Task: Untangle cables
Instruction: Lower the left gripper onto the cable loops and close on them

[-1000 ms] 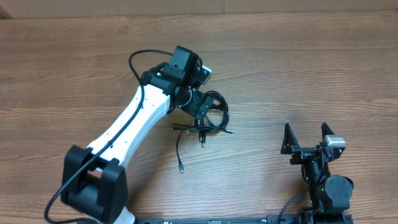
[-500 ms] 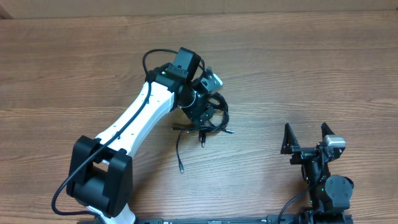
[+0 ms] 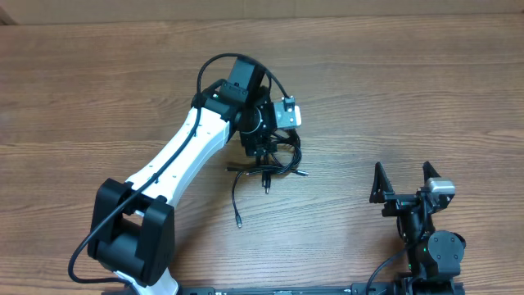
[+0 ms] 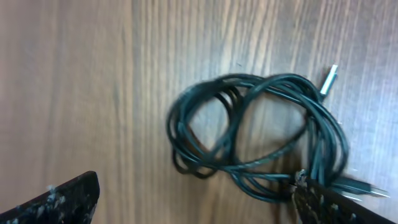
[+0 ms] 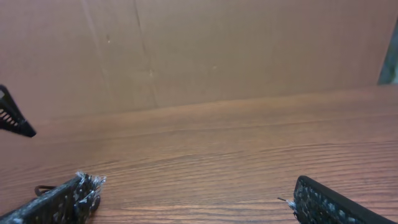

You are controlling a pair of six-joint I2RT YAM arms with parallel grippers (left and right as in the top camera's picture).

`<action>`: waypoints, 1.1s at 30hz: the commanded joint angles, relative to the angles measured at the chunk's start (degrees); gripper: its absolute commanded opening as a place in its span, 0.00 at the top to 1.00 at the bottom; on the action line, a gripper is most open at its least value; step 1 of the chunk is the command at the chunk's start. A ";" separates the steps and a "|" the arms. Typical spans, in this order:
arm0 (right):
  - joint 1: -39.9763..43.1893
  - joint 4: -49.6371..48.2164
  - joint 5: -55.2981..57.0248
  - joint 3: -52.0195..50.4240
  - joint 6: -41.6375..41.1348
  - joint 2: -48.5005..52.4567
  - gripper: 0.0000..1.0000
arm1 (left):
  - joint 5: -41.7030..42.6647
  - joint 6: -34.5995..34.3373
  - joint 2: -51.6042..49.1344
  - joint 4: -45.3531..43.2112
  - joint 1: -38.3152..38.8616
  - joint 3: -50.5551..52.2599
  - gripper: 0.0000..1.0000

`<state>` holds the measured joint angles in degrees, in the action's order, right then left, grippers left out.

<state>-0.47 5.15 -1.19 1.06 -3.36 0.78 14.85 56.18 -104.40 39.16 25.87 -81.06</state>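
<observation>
The cables (image 4: pixel 249 134) lie as a tangled black coil on the wooden table, with one silver plug tip (image 4: pixel 329 78) sticking out at the upper right. From overhead the cables (image 3: pixel 278 160) sit mid-table, and a loose tail (image 3: pixel 237 205) trails toward the front. My left gripper (image 3: pixel 266 150) hangs directly over the coil. In the left wrist view this left gripper (image 4: pixel 196 202) is open, the coil lies ahead of its jaws, and its right finger (image 4: pixel 336 205) overlaps the coil's edge. My right gripper (image 3: pixel 402 182) stands open at the front right, away from the cables.
The left arm (image 3: pixel 176 160), white with black joints, slants from the front left base up to the middle. In the right wrist view the open right gripper (image 5: pixel 199 205) faces bare wood and a brown back wall (image 5: pixel 217 50).
The left wrist has turned and shifted right, so it now sits over the cable coil. The cables and the right arm have not moved.
</observation>
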 commanded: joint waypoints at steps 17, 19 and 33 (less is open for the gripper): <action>-0.28 -0.31 0.50 -0.59 0.24 -0.59 0.00 | -0.42 6.45 -7.61 -3.41 1.90 -1.27 0.01; -0.28 -0.31 0.50 -0.59 0.22 -0.59 0.00 | -0.42 6.49 -7.85 -3.45 2.03 -1.27 0.01; -0.28 -0.31 0.50 -0.59 0.22 -0.59 0.00 | -0.26 7.08 -9.75 -6.25 1.90 -1.27 0.00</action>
<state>-0.47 5.15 -1.19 1.06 -3.36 0.78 14.35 61.95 -112.01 33.74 27.68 -81.38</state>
